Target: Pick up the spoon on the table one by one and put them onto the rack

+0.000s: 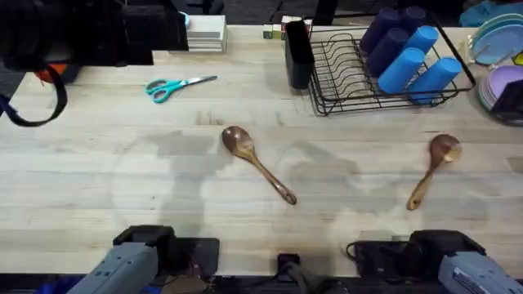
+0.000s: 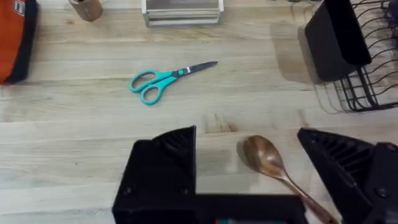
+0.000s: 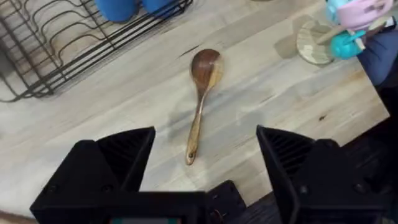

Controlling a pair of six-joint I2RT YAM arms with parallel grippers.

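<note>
At mid-frame on the bench (image 1: 82, 180) I see both spoons lying: dark spoon (image 1: 257, 163), tan spoon (image 1: 432, 170); left gripper (image 2: 249, 165) and right gripper (image 3: 205, 158) gape apart.

A dark reddish-brown spoon (image 1: 257, 162) lies flat at frame centre, bowl toward upper left. A lighter tan spoon (image 1: 433, 167) lies at right. The black wire rack (image 1: 359, 77) sits upper right.

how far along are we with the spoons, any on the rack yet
None racked yet. Both spoons lie on the table: the darker spoon mid-table, the lighter spoon to the right. The left gripper and right gripper are open, holding nothing. The rack holds just blue and dark purple cups.
</note>
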